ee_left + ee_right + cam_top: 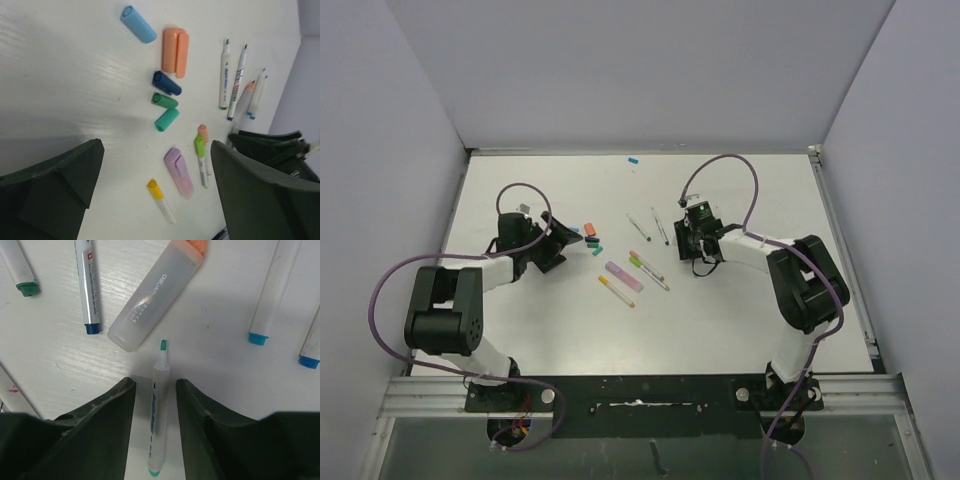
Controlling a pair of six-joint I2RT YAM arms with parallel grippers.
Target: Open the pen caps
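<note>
Several loose pen caps lie in a cluster ahead of my left gripper (155, 185): light blue (139, 24), orange (175, 51), dark blue (166, 83), green (164, 100) and teal (166, 119). That gripper hangs open and empty to the left of a lilac highlighter (179, 171), a yellow-capped pen (161, 200) and a green-capped pen (201, 160). My right gripper (155, 385) stands open low over the table. An uncapped teal-tipped pen (157, 425) lies between its fingers, with a gap showing on each side.
An uncapped salmon-tipped highlighter barrel (155, 295) lies just ahead of the right gripper. Thin white pens (86, 285) (275, 290) lie to either side of it. One blue cap (633, 160) sits alone near the table's far edge. The two grippers (560, 242) (688, 236) flank the pens.
</note>
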